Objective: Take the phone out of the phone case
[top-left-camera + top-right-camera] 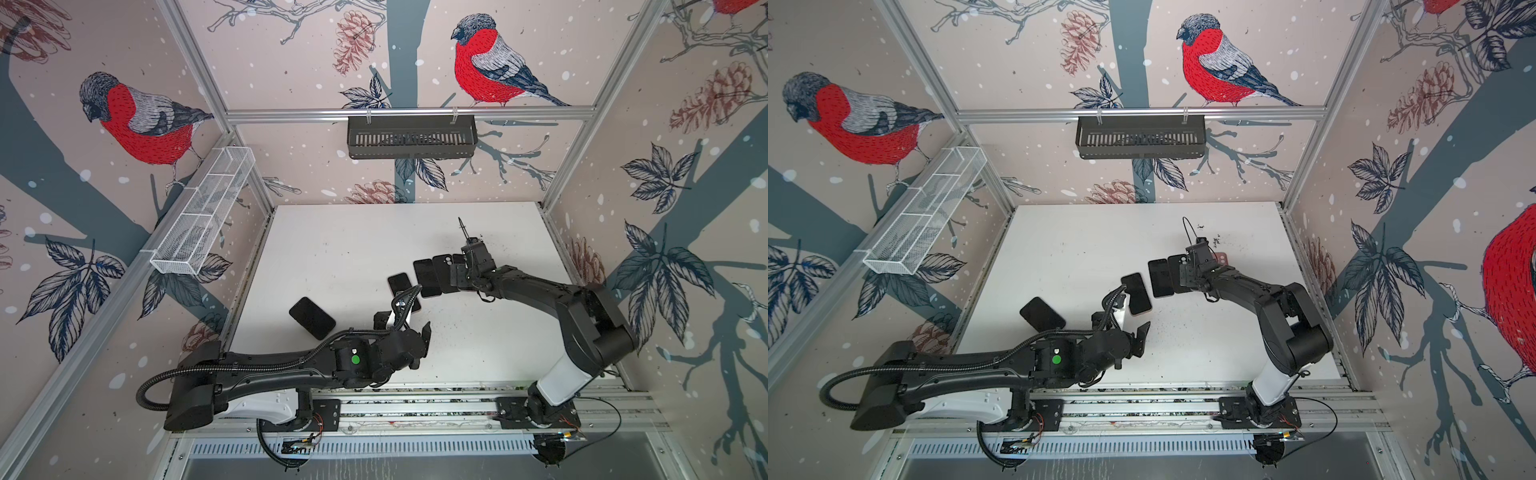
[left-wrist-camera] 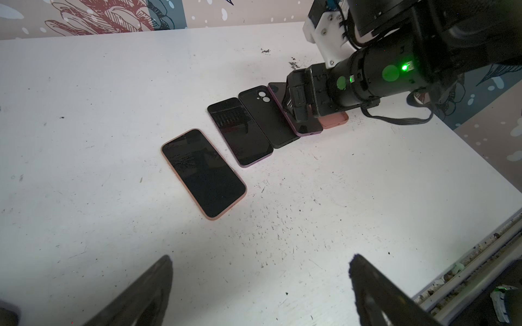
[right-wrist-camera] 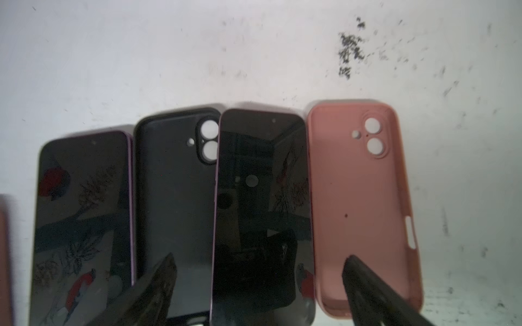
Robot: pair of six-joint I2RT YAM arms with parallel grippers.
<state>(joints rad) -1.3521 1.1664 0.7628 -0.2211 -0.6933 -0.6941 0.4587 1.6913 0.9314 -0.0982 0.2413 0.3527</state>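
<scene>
The left arm (image 1: 266, 370) stretches low from the lower left of both top views toward the centre. Its left gripper (image 2: 258, 271), fingers spread wide and empty, is above the white table (image 2: 84, 113), short of the pink-cased phone (image 2: 204, 172) lying screen-up mid-frame. The right arm (image 1: 540, 291) folds in from the lower right, and the right gripper (image 3: 260, 268) hangs with fingers parted, holding nothing, over a purple-edged phone (image 3: 260, 197) between an empty black case (image 3: 175, 197) and an empty pink case (image 3: 358, 203).

The right arm (image 1: 1246, 286) hides most of the pink case (image 1: 1224, 259) in a top view.
</scene>
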